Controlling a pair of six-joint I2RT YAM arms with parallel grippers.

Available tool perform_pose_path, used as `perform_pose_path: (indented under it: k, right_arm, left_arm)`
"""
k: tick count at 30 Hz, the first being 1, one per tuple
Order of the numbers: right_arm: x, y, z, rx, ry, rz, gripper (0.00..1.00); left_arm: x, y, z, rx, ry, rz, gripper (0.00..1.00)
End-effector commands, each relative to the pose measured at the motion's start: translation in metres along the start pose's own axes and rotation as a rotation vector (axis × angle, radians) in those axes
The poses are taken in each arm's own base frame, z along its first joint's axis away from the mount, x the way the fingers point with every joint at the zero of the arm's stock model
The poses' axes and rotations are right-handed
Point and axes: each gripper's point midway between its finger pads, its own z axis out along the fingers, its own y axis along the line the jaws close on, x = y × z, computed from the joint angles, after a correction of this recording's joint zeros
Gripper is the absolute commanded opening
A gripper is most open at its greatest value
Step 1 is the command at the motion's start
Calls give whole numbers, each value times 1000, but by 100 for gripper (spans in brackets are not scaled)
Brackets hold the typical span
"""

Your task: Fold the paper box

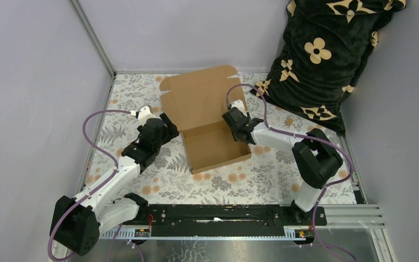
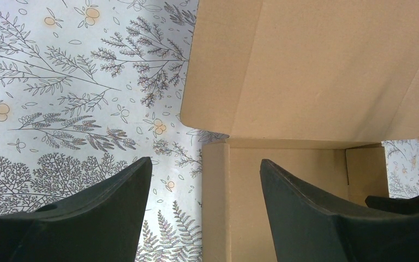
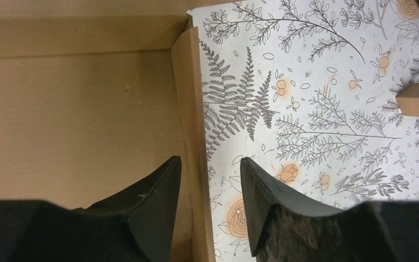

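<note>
The paper box (image 1: pixel 215 146) lies mid-table as a shallow brown tray, its lid panel (image 1: pixel 202 98) raised open at the back. My left gripper (image 1: pixel 174 132) is open and hovers well above the table, to the left of the tray, with neither finger touching the wall. The lid panel (image 2: pixel 316 65) fills the upper right of that view. My right gripper (image 1: pixel 239 126) straddles the right wall (image 3: pixel 193 164) with its jaws apart. Its inner finger (image 3: pixel 153 202) is close to the cardboard, and its outer finger (image 3: pixel 267 196) stands clear over the cloth.
A floral cloth (image 1: pixel 223 185) covers the table. A black cushion with cream flowers (image 1: pixel 327 54) leans in the back right corner. Grey walls and a metal post (image 1: pixel 95 43) close in the left and back. A black rail (image 1: pixel 218 215) runs along the near edge. A small cardboard tab (image 3: pixel 417 99) shows right of the box.
</note>
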Motion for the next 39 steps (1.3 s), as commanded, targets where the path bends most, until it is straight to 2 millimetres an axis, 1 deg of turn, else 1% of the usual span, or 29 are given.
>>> perform_pose_path:
  k: [1,6,10,14,19,22,27,31,35,36,39]
  right_arm:
    - [-37,2,1,-53,-81,94,51]
    - [-48,10,17,-80,-78,92,46]
    - [-53,17,27,-98,-76,90,46]
    - [-48,22,38,-93,-57,81,44]
    - [-41,21,47,-64,-49,83,36]
    - [-38,16,50,-31,-51,90,26]
    - [-35,3,48,36,-67,108,15]
    - [-31,-10,45,92,-80,113,9]
    - [-25,-17,44,131,-70,110,9]
    - [-24,-17,44,127,-67,110,12]
    - [-19,-14,43,110,-54,114,31]
  left_arm:
    - [-12,-1,-3,7,-32,10,79]
    - [-13,-1,-6,9,-32,9,79]
    - [-13,0,-6,5,-35,12,79]
    - [-15,1,-7,-1,-39,17,79]
    - [-17,1,-8,-4,-45,21,79]
    - [-19,1,-8,-7,-49,23,79]
    - [-18,0,-8,-4,-46,20,79]
    - [-18,-1,-7,-1,-43,18,79]
    - [-18,-4,-5,1,-40,18,79]
    - [-18,-4,-4,3,-40,19,79]
    - [-19,-8,-2,13,-36,34,79]
